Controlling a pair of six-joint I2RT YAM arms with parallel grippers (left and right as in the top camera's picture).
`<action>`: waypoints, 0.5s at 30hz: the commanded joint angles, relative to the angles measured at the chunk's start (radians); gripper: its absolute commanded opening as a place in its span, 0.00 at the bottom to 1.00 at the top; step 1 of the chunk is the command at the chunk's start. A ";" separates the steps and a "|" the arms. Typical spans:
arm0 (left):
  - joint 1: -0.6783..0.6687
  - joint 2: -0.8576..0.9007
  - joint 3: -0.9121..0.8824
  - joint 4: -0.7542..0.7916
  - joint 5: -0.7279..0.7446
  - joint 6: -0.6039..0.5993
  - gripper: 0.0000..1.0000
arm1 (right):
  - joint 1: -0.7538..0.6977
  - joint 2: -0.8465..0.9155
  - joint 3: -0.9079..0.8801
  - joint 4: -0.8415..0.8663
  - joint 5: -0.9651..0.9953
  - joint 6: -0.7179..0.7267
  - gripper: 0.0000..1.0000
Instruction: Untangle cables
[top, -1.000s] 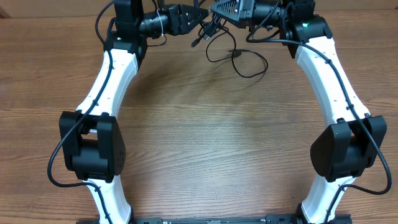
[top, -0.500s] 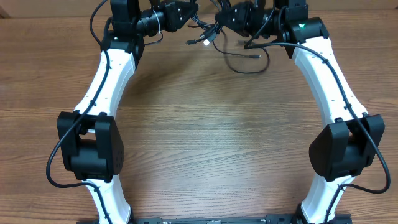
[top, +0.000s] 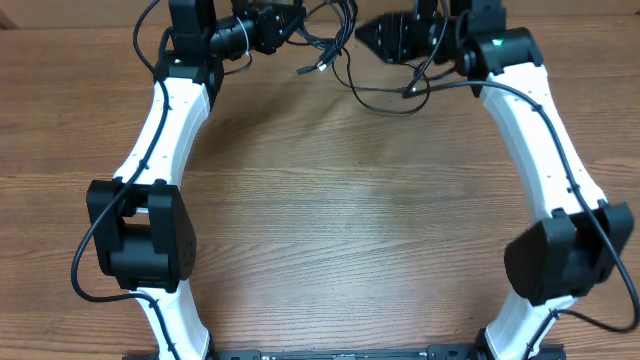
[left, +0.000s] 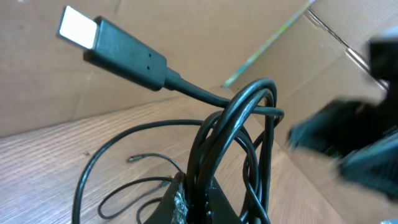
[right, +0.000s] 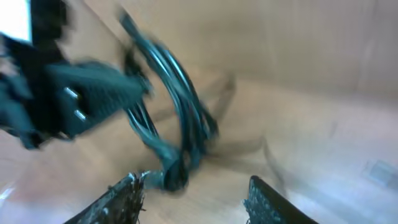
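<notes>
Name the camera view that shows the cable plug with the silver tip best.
Left wrist: the plug sits close and sharp, its silver tip and black body clear above the bundled cables. Overhead shows it only as a tiny speck hanging from the bundle. Right wrist is blurred; no plug can be made out.

The brown wood-grain tabletop (top: 320, 220) has planks running side to side. Toward its far edge, right of centre, a loose loop of thin black cable (top: 385, 109) rests on the wood, one part rising off the surface.
</notes>
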 joint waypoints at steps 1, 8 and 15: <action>0.000 -0.022 0.016 -0.003 0.116 0.057 0.04 | 0.013 -0.042 0.004 0.041 0.022 -0.127 0.53; -0.008 -0.022 0.016 -0.013 0.190 0.040 0.04 | 0.072 -0.042 0.004 0.061 0.167 -0.231 0.47; -0.009 -0.022 0.016 -0.013 0.220 -0.008 0.04 | 0.134 -0.040 0.004 0.047 0.243 -0.302 0.40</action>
